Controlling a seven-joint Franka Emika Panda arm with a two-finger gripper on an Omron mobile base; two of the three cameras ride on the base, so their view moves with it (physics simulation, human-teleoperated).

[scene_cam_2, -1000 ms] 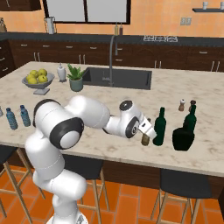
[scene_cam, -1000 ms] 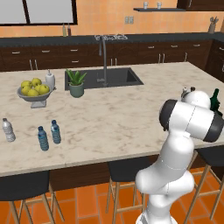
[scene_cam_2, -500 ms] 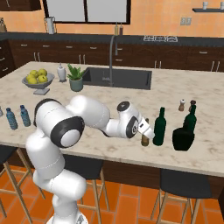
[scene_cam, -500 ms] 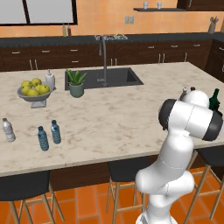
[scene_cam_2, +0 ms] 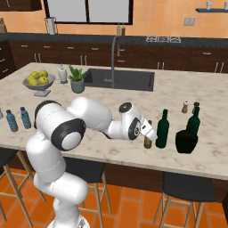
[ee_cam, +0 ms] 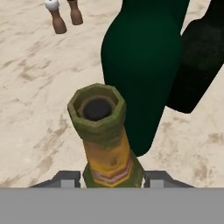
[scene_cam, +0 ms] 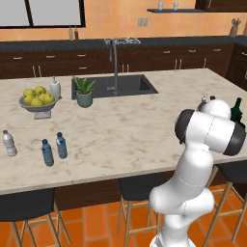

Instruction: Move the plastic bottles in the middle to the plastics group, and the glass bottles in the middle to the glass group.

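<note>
The right base view shows the robot's gripper [scene_cam_2: 148, 132] down by a short brown glass bottle with a thin neck [scene_cam_2: 147, 141], which stands on the pale stone bench [scene_cam_2: 89, 107]. This brown bottle stands straight up, its neck pointing at the ceiling. Just beside it is a tall slim dark green glass bottle [scene_cam_2: 162, 129], also standing straight up. Next to that tall bottle, on its far side from the brown one, is a wide squat dark green bottle [scene_cam_2: 186, 141] with a tall-necked dark green bottle [scene_cam_2: 194, 120] just behind it.

The hand view looks down at the round open mouth of the brown bottle [ee_cam: 105, 135], and the grey gripper [ee_cam: 107, 179] tips sit on each side of its neck. The gripper is a little bit open. I cannot tell if the tips touch the neck. The tall green bottle [ee_cam: 142, 61] is right behind it.

The left base view shows things the hand view does not. Far from the brown bottle, near the other end of the bench [scene_cam: 135, 120], stand two small blue plastic water bottles with blue caps [scene_cam: 54, 149] close together. A clear greyish bottle with a grey cap [scene_cam: 9, 143] is near them.
</note>
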